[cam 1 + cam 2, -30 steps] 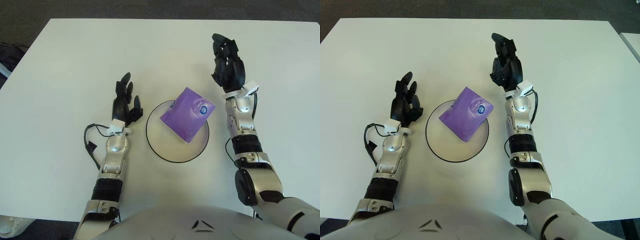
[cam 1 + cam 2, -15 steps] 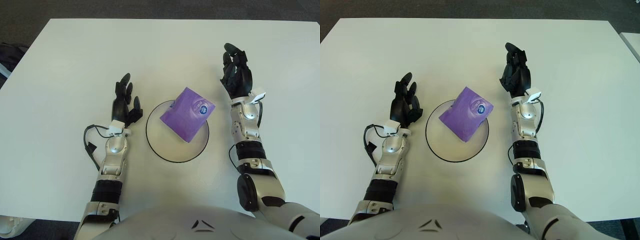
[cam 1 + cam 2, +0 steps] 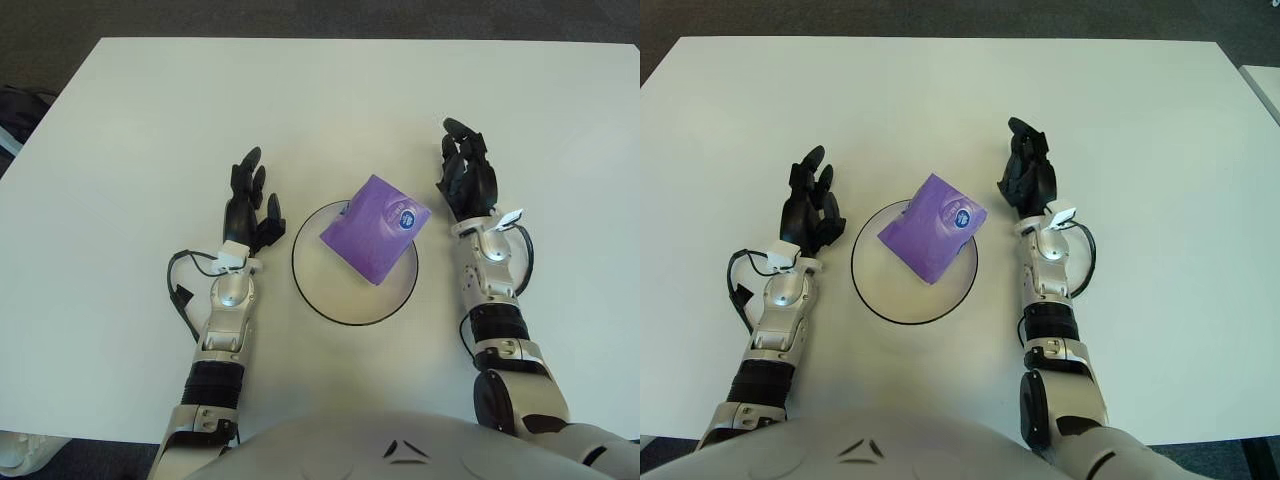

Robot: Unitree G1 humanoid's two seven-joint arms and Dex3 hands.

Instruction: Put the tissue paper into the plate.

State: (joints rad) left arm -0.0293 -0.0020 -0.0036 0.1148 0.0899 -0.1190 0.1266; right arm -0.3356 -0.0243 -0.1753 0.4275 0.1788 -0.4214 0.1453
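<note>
Purple tissue paper pack [image 3: 374, 229] lies in the plate [image 3: 330, 297], white with a dark rim, at centre of the white tabletop [image 3: 130, 120]. Pack sits toward the plate's far-right part; its far-right corner overhangs or rests on the rim there, so it looks slightly tilted. Long axis runs diagonally, from near-left to far-right. Round label shows near the far-right corner

Right robot hand [image 3: 465, 180] is just right of the pack, apart from it, no contact. Fingers loosely extended, pointing away from the robot, holding nothing. Left robot hand [image 3: 249, 203] rests on the tabletop just left of the plate rim, fingers relaxed and empty, parked

Key relation: the pack lies to the left of the right robot hand, its overhanging corner the part nearest that hand. Right robot hand is nearer the pack than the left, which has the plate rim and bare plate between it and the pack

Judgement: task looks essentially done, pack inside the plate. If any move remains, it would be a small leftward nudge on that corner, or simply parking the right arm. Risk: a careless brush could tip the pack off the rim
</note>
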